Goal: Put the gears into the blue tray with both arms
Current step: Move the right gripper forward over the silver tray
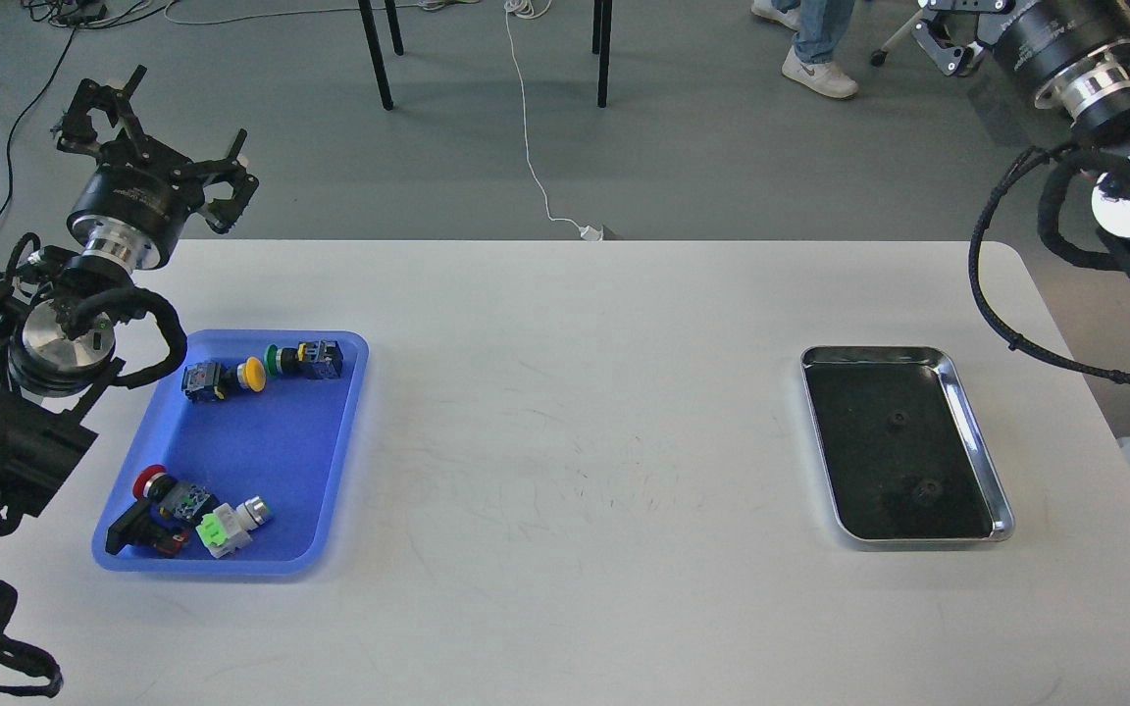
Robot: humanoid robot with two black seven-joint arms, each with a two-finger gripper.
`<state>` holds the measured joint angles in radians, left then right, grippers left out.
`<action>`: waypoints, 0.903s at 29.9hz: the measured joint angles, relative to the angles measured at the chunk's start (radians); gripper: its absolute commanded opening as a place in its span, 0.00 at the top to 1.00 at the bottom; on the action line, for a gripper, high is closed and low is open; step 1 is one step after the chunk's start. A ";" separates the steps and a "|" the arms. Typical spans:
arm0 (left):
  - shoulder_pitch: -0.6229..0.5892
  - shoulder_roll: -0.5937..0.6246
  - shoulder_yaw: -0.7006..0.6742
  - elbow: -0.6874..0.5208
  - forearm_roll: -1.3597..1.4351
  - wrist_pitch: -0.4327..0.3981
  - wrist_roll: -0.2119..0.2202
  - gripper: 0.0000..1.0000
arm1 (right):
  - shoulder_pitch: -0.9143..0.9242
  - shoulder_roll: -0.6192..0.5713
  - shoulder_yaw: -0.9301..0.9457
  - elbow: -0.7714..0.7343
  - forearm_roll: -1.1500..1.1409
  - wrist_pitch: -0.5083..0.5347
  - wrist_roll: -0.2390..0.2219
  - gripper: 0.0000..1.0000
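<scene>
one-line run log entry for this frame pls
gears: both in silver tray | blue tray: switches only | left gripper: open, raised | right gripper: raised, state unclear

Gears [898, 419] in metal tray [977, 431], right of blue tray [261, 446].

Both arms are matt black cylinders with polished silver joint rings. The left arm [84, 284] carries looped, ribbed black cables and a black skeletal two-fingered end effector [148, 147]. The right arm [1104, 88] shows white lettering, a white round cap and a sleeved black cable.
</scene>
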<state>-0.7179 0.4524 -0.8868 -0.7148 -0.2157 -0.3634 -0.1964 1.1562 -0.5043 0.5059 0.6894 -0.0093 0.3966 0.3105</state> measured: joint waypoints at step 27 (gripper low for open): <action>-0.001 0.108 0.001 -0.028 -0.002 -0.034 0.001 0.02 | 0.665 0.132 -1.274 0.316 -0.546 0.092 -0.056 0.01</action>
<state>-0.7194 0.5601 -0.8862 -0.7428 -0.2179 -0.3974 -0.1955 1.8212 -0.3724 -0.7682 1.0057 -0.5553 0.4889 0.2541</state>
